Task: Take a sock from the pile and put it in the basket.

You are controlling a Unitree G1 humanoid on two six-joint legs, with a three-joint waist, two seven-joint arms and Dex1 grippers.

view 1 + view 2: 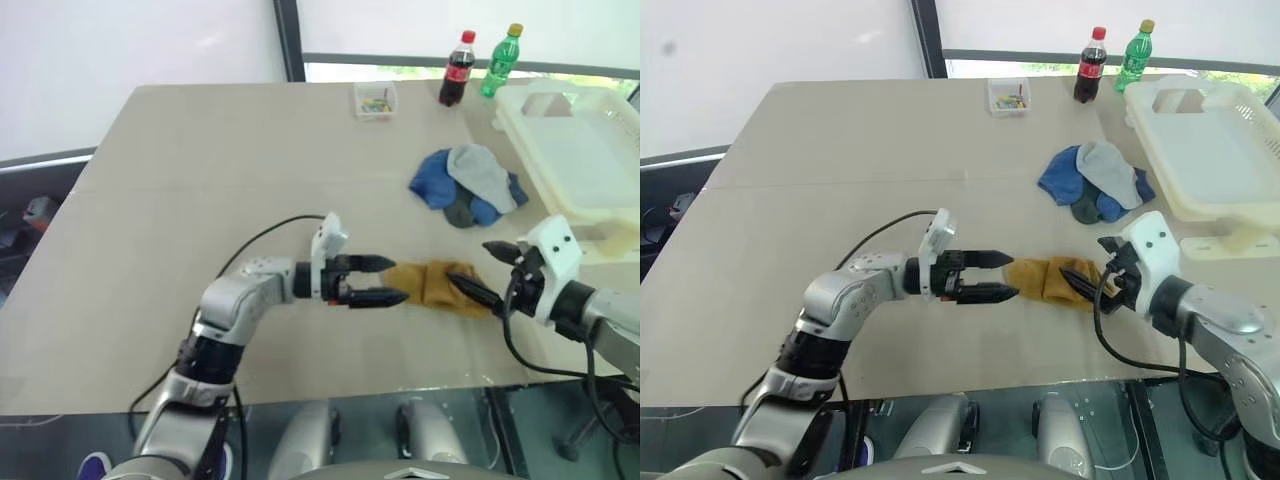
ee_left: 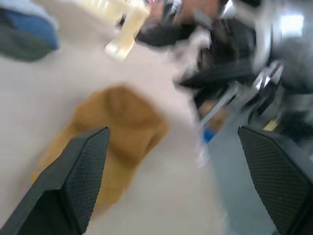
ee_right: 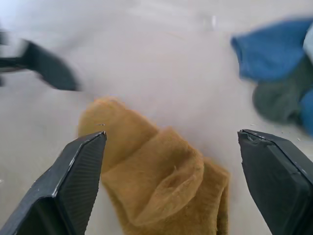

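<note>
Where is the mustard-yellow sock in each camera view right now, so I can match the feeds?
Left eye view: mustard sock on the table, between both grippers.
Right eye view: same sock, below the pile.
Left wrist view: blurred, beyond the near finger.
Right wrist view: crumpled, between the open fingers.
Shared landmark: the blue sock of the pile.

Fuzzy mustard cloth sock (image 3: 161, 191) on a matt, smooth table (image 1: 200, 170); glossy cream plastic basket (image 1: 610, 215).
</note>
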